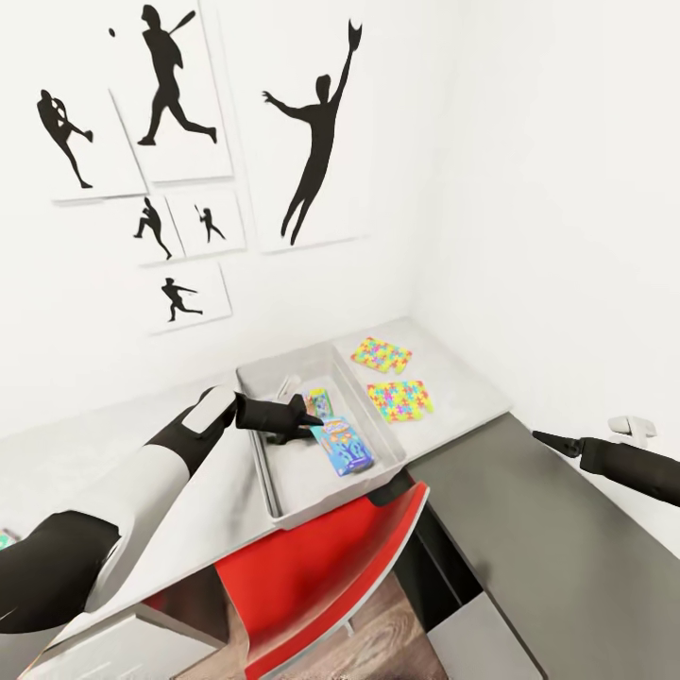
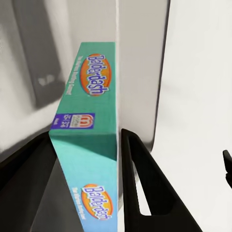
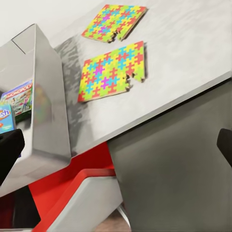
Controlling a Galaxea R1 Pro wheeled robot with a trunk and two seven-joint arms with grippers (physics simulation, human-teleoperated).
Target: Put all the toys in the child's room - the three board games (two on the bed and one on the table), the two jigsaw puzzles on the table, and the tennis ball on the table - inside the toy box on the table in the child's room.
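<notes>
The left gripper (image 1: 307, 418) pinches the blue board game (image 2: 89, 140) by its thin edge over the toy box (image 1: 326, 501); stiff, light cardboard. Right gripper (image 1: 548, 439), at three o'clock, looks spread.

The room is bright and the light is soft and even, so the white wall (image 1: 529, 189) looks almost washed out. Soft grey shadows lie inside the toy box (image 1: 283, 491) and on the table (image 3: 193, 53) just beside it, and a thin dark shadow sits along the edge of each jigsaw puzzle (image 3: 112, 71). The head picture is bent at its edges so straight lines lean, and in the left wrist picture the words on the blue game box (image 2: 89, 125) look a little fuzzy.
</notes>
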